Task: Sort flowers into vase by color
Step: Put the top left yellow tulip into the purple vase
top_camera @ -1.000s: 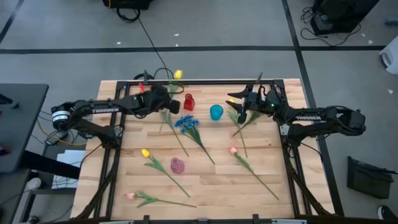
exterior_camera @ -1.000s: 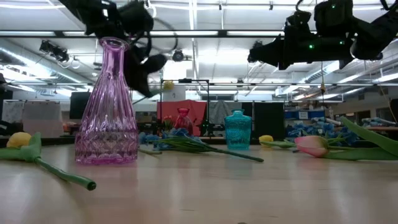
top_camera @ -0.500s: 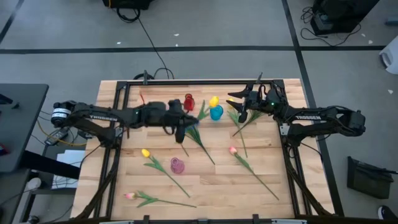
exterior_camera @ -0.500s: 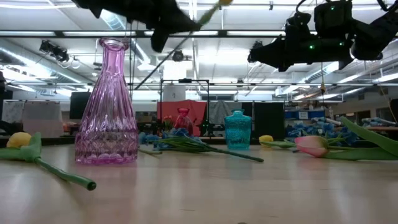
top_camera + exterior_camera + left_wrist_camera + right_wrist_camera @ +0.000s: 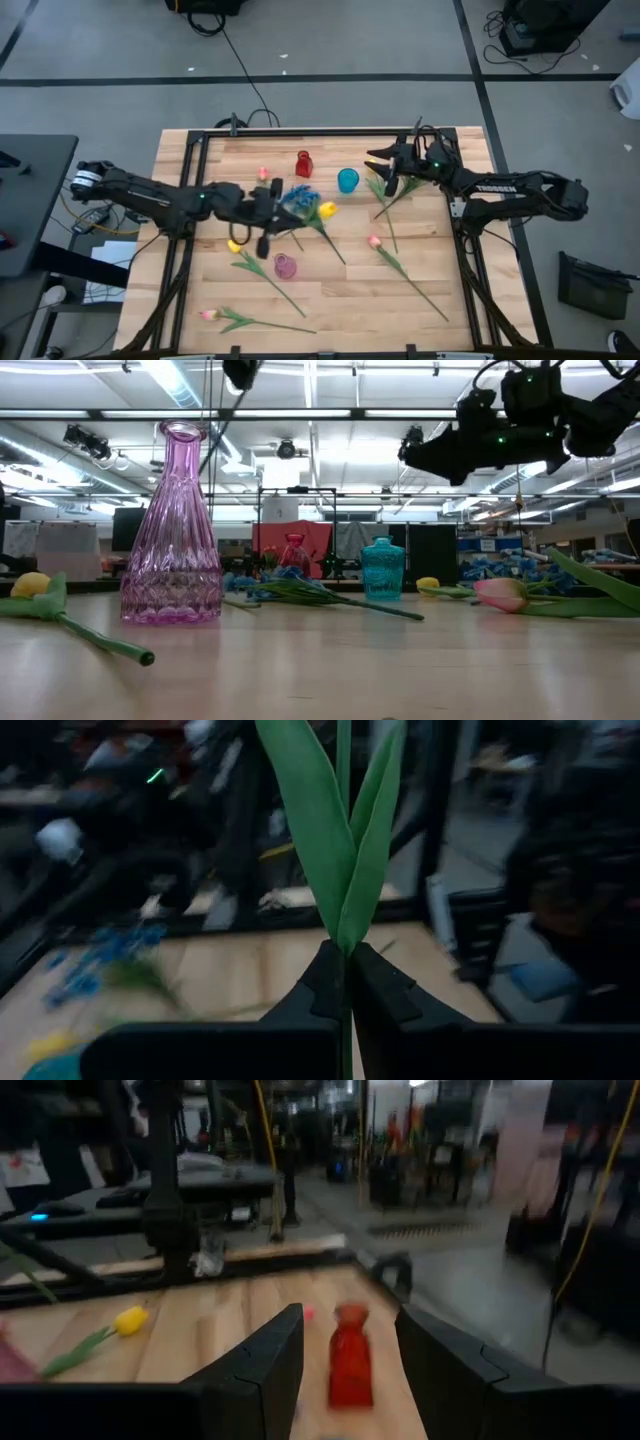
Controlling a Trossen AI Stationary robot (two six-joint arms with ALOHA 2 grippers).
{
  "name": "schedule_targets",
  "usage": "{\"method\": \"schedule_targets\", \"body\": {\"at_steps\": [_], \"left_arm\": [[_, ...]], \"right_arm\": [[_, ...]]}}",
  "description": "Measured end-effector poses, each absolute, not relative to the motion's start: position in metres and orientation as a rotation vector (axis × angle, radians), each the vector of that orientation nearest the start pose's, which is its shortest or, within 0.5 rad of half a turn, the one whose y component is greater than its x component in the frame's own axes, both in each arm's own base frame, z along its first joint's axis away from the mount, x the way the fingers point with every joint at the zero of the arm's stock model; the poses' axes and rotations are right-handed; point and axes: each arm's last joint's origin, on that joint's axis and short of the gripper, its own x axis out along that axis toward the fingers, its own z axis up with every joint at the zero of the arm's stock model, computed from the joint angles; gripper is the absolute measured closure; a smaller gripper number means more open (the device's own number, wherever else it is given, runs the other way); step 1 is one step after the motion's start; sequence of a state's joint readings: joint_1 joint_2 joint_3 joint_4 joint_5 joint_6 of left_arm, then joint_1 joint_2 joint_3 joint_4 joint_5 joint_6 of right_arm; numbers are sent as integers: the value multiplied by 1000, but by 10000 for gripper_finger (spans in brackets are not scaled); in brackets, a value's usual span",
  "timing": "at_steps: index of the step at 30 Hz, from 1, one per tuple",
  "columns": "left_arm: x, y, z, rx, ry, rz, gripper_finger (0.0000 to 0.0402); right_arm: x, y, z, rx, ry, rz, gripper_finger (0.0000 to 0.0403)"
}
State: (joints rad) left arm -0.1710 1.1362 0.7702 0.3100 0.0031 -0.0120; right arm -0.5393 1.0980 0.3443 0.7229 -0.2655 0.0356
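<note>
My left gripper (image 5: 277, 213) (image 5: 343, 965) hovers over the table's middle, shut on a yellow tulip (image 5: 327, 210) whose bloom hangs beside the blue clustered flowers (image 5: 298, 197). My right gripper (image 5: 385, 168) (image 5: 345, 1355) waits open above the far right part of the table, over crossed green stems (image 5: 385, 200). The pink vase (image 5: 286, 266) (image 5: 180, 525), red vase (image 5: 303, 163) (image 5: 350, 1355) and teal vase (image 5: 347, 180) stand upright. Another yellow tulip (image 5: 234, 245) and two pink tulips (image 5: 375, 241) (image 5: 209, 314) lie flat on the wood. My left gripper pinches the yellow tulip's stem just below its two long leaves (image 5: 345, 935) between both fingers. The fingers lie along the stem, and the leaves rise straight out past the fingertips. The tulip is lifted clear of the table, its bloom pointing toward the table's right.
A black frame rail (image 5: 300, 130) runs along the table's far edge and rails run down both sides. A small pink bloom (image 5: 264, 173) lies left of the red vase. Bare wood (image 5: 350, 300) lies toward the near edge, between the stems.
My left gripper has carried the yellow tulip from the far edge toward the near side, swinging it round. The bloom went from beyond the far rail, past the teal vase, to the blue flowers. The pink bloom that the arm covered now shows.
</note>
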Motion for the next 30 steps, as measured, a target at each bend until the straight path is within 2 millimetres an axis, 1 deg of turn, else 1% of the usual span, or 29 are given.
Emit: {"method": "schedule_targets", "body": {"at_steps": [3, 5, 10, 13, 17, 25, 30], "left_arm": [[235, -46, 303, 4, 1, -220, 390], [225, -47, 299, 16, -45, -235, 390], [211, -51, 296, 2, -188, -280, 391], [209, -53, 294, 18, -226, -294, 391], [208, -53, 298, 34, -276, -320, 391], [206, -56, 301, 11, -311, -451, 391], [209, -57, 298, -3, -296, -461, 391]], "right_arm": [[186, -105, 208, 145, 65, -274, 229], [185, -105, 208, 169, 62, -276, 229], [186, -103, 210, 207, 45, -270, 229], [187, -101, 210, 205, 42, -295, 229], [188, -100, 210, 209, 33, -341, 229], [188, -101, 211, 224, 11, -419, 229], [188, -101, 212, 234, -4, -437, 229]]}}
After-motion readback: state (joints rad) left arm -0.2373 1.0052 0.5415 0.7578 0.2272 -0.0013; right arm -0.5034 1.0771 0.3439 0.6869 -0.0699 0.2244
